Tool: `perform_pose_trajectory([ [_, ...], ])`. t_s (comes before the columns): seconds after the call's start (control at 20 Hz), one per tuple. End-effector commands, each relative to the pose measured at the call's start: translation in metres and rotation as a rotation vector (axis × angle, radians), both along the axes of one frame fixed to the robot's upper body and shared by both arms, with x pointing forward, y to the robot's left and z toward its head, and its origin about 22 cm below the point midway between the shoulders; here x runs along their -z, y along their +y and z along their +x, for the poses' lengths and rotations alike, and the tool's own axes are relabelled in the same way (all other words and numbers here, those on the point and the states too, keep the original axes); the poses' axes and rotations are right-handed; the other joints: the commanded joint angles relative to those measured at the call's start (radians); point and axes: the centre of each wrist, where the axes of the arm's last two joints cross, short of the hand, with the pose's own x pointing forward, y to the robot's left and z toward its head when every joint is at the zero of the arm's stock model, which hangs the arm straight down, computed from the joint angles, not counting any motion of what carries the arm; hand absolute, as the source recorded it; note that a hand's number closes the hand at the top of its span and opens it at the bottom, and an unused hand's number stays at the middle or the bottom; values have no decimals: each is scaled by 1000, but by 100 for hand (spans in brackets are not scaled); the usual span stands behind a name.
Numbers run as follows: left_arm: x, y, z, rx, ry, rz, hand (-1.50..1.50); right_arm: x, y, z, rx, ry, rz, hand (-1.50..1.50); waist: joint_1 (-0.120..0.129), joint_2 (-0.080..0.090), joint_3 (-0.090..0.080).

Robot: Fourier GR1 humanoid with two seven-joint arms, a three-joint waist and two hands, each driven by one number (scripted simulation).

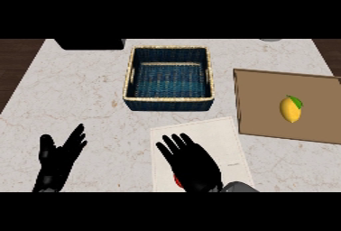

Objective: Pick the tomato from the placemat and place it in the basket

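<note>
The right hand [191, 166] hovers over the white placemat [220, 135], fingers straight and released, covering the tomato [177, 180], of which only a red sliver shows. The left hand [58, 158] rests open on the marble surface [80, 103]. The blue basket [169, 98] sits beyond; a lemon [291, 109] lies on a cutting board [266, 90].
</note>
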Motion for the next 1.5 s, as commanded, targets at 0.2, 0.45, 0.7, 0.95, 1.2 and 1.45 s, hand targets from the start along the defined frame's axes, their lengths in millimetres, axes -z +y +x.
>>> perform_pose_trajectory([
  [0.2,18,1,-12,-16,56,19,0,23,-1,17,15,42,-117,-150,0,6,-8],
  [0.45,21,12,-17,-12,68,4,0,38,12,0,18,42,-84,-150,0,6,-8],
  [0.7,16,12,-3,-10,50,-15,0,44,7,5,7,12,-90,-150,-3,6,-8],
  [0.95,17,6,-12,5,60,-2,0,66,-6,18,20,45,-78,-150,1,6,-8],
  [1.2,12,-6,-2,0,56,-8,0,60,4,21,-89,-54,-109,150,1,6,-8],
  [1.45,16,13,-11,-6,60,14,0,65,14,10,-127,-116,-129,150,1,6,-8],
])
